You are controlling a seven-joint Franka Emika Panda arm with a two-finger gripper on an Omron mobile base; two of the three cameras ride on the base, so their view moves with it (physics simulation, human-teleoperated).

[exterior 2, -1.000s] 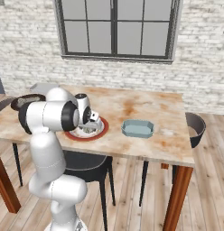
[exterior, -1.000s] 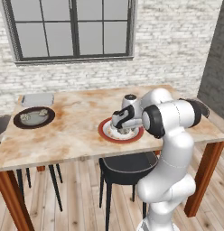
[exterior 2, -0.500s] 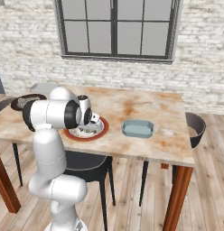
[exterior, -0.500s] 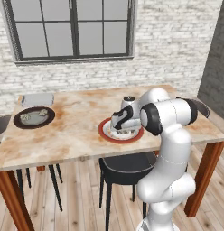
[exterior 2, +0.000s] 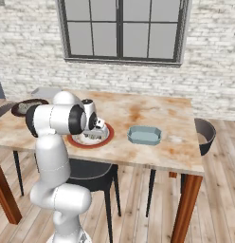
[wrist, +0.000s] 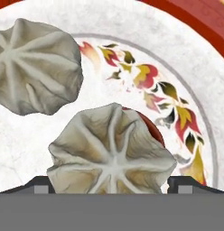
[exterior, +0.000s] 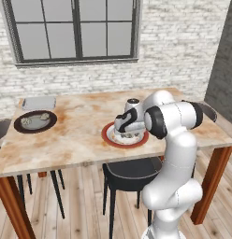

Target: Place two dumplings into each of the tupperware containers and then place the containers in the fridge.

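Note:
Two dumplings lie on the round red-rimmed white plate (wrist: 195, 40). In the hand view my gripper (wrist: 113, 187) is open and straddles the nearer dumpling (wrist: 111, 151), one fingertip (wrist: 41, 186) at each side of it. The other dumpling (wrist: 37, 67) lies just beyond. From the base views my gripper (exterior: 122, 132) (exterior 2: 94, 133) is down on that plate (exterior: 108, 138) (exterior 2: 76, 141) near the table's front edge. One tupperware container (exterior 2: 144, 135) stands to the plate's right. Another tupperware container (exterior: 38, 102) (exterior 2: 46, 91) lies at the far left corner. The fridge is out of view.
A dark brown plate (exterior: 19, 126) (exterior 2: 17, 110) with more dumplings (exterior: 30, 120) sits at the table's left end. A black chair (exterior: 129, 170) (exterior 2: 91, 171) is tucked under the table below the arm, and another chair (exterior 2: 204, 135) stands at the right end.
The hand has sunk a little lower onto the red-rimmed plate. The plates and containers have not moved.

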